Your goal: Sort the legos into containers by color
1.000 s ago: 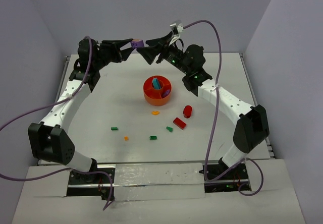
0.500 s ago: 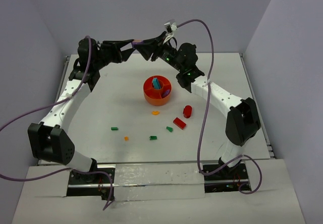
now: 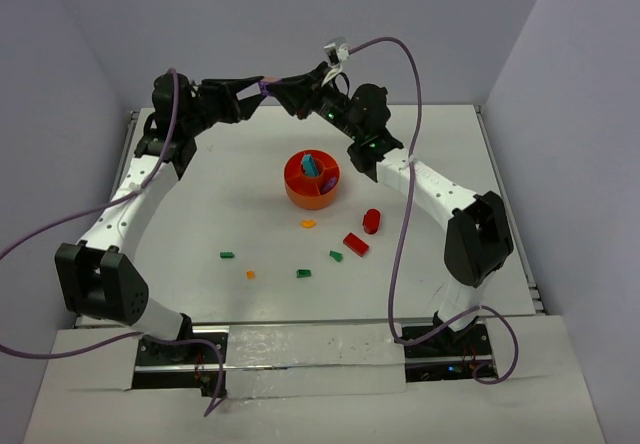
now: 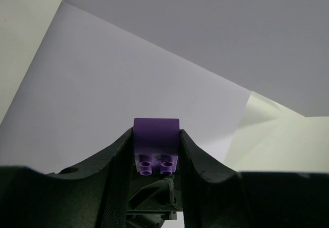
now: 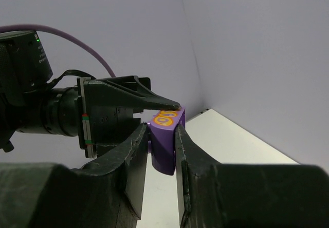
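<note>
Looks like a mid-air handover is happening: the left gripper [image 4: 156,135] is pinching the purple block [image 5: 167,138] and the right gripper [image 5: 162,131] is clamping down on its other end. The block is hanging at about 11 o'clock from the orange bowl [image 3: 300,200], well apart from it. My guess is the left one needs to be letting go next, so the right can carry it to a compartment.
</note>
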Controlling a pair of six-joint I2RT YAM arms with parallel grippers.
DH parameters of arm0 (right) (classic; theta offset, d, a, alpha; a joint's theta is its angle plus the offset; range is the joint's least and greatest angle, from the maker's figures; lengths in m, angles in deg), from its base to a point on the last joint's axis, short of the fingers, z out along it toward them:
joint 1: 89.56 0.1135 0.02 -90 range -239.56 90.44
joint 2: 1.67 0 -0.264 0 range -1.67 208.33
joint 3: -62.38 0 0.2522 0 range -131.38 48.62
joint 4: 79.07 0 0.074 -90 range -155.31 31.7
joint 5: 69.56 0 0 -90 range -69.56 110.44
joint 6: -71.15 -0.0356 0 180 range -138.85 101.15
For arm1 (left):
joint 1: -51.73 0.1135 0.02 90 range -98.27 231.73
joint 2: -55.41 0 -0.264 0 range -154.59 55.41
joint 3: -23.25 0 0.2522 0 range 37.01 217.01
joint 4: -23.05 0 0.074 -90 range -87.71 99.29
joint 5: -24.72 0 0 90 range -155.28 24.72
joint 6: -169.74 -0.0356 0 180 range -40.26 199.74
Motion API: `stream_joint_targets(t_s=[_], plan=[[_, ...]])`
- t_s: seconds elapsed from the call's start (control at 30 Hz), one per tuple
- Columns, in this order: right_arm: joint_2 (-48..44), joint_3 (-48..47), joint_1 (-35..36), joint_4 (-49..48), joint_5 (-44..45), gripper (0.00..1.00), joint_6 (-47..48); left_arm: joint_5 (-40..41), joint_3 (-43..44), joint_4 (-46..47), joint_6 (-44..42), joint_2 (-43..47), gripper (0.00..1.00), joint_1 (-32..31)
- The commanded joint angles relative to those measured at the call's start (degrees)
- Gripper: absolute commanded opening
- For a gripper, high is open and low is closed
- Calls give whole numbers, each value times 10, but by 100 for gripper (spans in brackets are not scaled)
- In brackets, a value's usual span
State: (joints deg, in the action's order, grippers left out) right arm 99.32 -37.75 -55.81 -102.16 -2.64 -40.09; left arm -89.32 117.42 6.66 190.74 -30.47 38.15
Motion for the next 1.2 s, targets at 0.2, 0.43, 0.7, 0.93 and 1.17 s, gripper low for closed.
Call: stream_joint_targets(t_s=[0.2, 0.43, 0.7, 0.93, 1.17], plan=[[-34, -4, -3, 7, -2, 0, 3, 34, 0, -31, 24, 6, 99, 8], [-160, 89, -52, 129, -33, 0, -5, 62, -45, -11, -191, 22, 99, 64], [-303, 188, -127, 360, -48, 0, -7, 120, -28, -38, -532, 50, 99, 80], [-310, 240, -161, 420, -65, 0, -105, 178, -1, -125, -646, 40, 99, 80], [-203, 223, -191, 428, -118, 0, -182, 162, -51, -97, -647, 57, 99, 80]])
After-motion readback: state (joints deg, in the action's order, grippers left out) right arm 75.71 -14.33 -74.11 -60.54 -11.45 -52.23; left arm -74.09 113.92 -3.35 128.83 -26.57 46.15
